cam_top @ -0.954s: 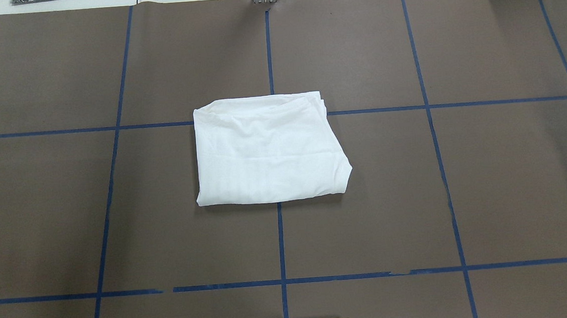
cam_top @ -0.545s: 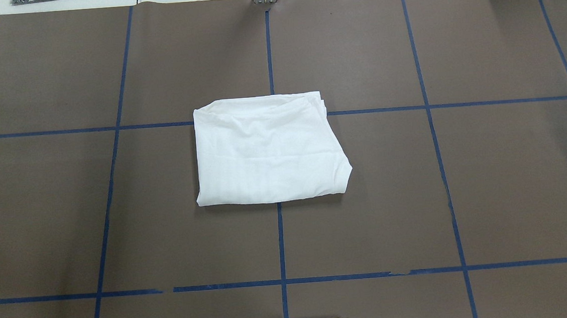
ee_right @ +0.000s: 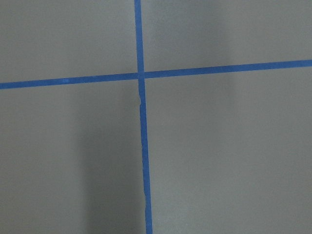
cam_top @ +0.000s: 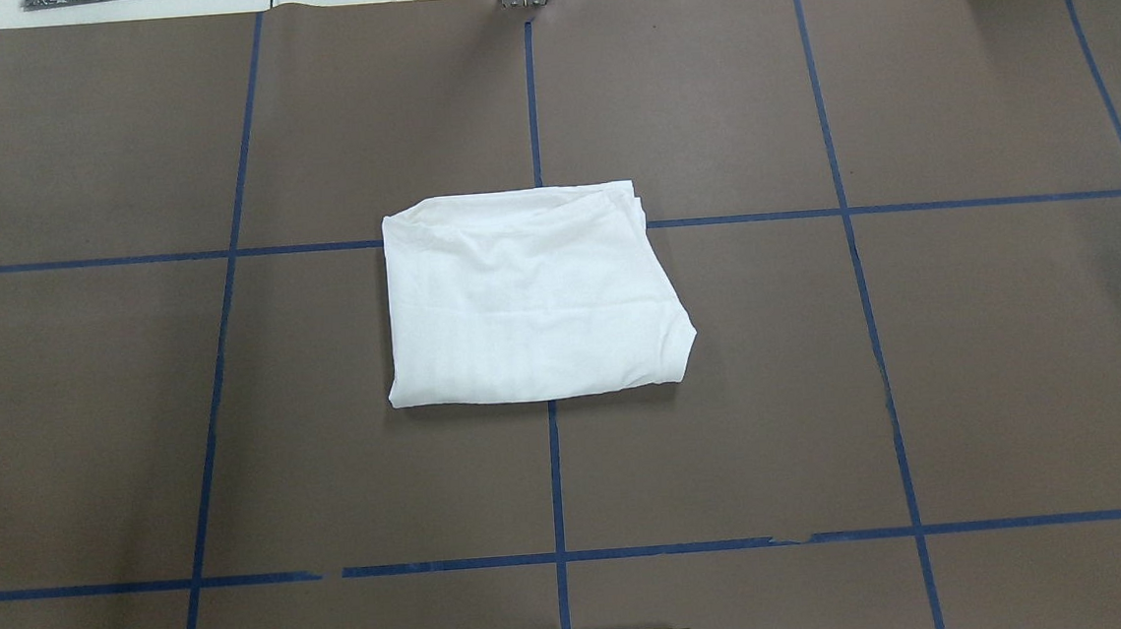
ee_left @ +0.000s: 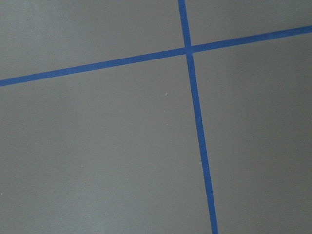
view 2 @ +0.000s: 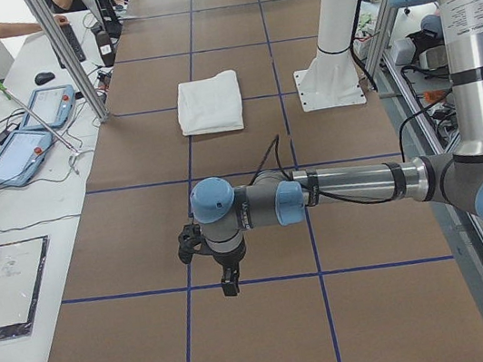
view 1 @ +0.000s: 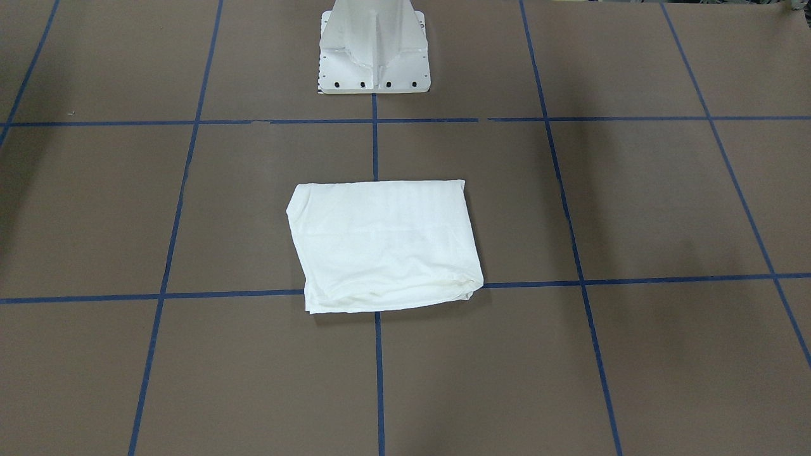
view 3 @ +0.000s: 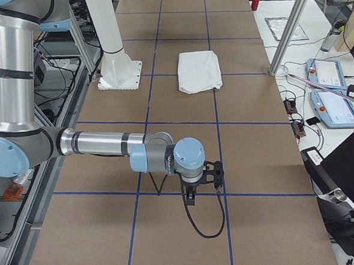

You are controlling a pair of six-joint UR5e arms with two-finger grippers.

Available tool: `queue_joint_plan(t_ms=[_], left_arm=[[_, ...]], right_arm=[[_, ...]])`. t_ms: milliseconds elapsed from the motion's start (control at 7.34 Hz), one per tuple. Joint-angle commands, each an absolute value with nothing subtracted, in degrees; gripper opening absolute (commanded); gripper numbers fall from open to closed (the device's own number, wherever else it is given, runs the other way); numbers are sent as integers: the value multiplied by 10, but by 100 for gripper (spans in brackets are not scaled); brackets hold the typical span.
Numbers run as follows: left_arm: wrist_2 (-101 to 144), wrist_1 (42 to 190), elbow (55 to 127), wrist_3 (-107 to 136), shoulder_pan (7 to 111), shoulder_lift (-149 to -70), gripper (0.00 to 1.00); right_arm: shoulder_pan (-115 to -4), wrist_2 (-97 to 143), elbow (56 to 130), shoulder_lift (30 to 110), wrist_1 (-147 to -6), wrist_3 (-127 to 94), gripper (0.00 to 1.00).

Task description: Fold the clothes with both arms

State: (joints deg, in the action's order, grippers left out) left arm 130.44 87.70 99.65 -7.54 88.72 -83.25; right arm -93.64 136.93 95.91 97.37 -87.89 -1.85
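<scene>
A: Two grippers, each caught only from a table end. Left gripper [view 2: 230,284] pointing straight down, high above a blue tape line [view 2: 374,265] on the brown table cover [view 2: 107,257].

B: Fingers apart or together?

A: Cannot tell, on either side. Right gripper [view 3: 190,199] likewise aimed down, well above the cover, beside a crossing of tape.

B: And through the wrist cameras?

A: Only brown cover and crossed blue tape, in both.

B: Further out, the arms?

A: Left arm [view 2: 352,184] stretched level from its elbow out over the table; right arm [view 3: 99,142] much the same at the opposite end.

B: And the T-shirt?

A: White T-shirt [cam_top: 530,297] folded into a rough rectangle, lying flat at the middle of the table, over a crossing of tape lines. Near the white pedestal [view 1: 374,57] but not touching it. Layered, slightly rumpled edges along the side farthest from the pedestal. Well apart from both grippers.
</scene>
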Motion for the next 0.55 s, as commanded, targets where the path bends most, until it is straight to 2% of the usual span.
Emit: queue_joint_plan(t_ms=[0,409], left_arm=[[1304,877,1000,-75,888,-832,100],[1304,876,998,-76,887,-832,100]], right_arm=[[-910,1347,984,976,-878,-74,100],[-910,1349,984,977,-874,-74,100]])
